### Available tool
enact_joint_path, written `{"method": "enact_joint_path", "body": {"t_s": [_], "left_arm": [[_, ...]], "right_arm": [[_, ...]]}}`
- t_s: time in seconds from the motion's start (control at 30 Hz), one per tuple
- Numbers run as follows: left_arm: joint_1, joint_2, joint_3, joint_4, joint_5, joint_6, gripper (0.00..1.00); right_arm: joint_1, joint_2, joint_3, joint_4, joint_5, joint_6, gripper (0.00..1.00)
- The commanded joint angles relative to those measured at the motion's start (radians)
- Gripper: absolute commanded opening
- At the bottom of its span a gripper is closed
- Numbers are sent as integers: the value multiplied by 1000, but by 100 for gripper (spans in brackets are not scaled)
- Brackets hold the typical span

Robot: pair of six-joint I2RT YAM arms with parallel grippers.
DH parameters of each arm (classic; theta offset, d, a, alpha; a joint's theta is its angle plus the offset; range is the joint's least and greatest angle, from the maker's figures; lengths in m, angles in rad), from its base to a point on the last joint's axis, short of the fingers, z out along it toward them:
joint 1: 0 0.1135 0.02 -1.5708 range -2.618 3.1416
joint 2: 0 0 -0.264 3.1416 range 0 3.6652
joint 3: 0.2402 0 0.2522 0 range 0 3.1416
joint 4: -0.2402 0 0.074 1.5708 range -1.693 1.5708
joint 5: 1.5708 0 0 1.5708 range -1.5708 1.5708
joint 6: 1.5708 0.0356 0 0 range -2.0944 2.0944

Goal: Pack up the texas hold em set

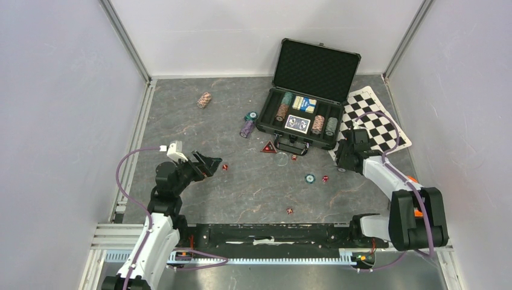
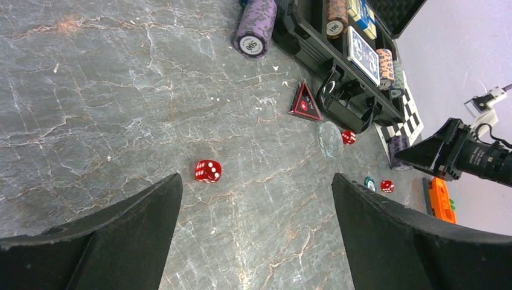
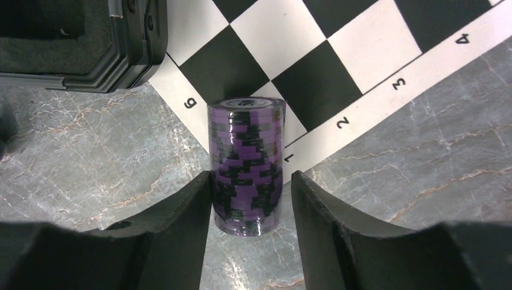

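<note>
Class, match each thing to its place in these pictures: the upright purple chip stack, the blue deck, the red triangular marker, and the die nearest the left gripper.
Things:
1. upright purple chip stack
2. blue deck
3. red triangular marker
4. die nearest the left gripper

Places:
A. inside the case
B. on the table, ahead of wide-open fingers
C. between the right gripper fingers, at the mat corner
D. on the table, close to the case's front

Pairs: 1-C, 2-A, 3-D, 4-B
</note>
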Motion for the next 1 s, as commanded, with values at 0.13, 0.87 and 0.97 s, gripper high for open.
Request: {"method": "enact_joint_path", "body": {"t_s": [0.13,0.87,0.97], "left_arm": [[3,-24,3,10,4,23,99],[3,-12,-1,36,8,20,100],[3,-11,-2,37,8,22,100]], "right_arm": [[-15,7,13,56,-2,-6,43],[-15,53,321,440,-278,34,33],[-15,161,421,437,-281,44,33]]}}
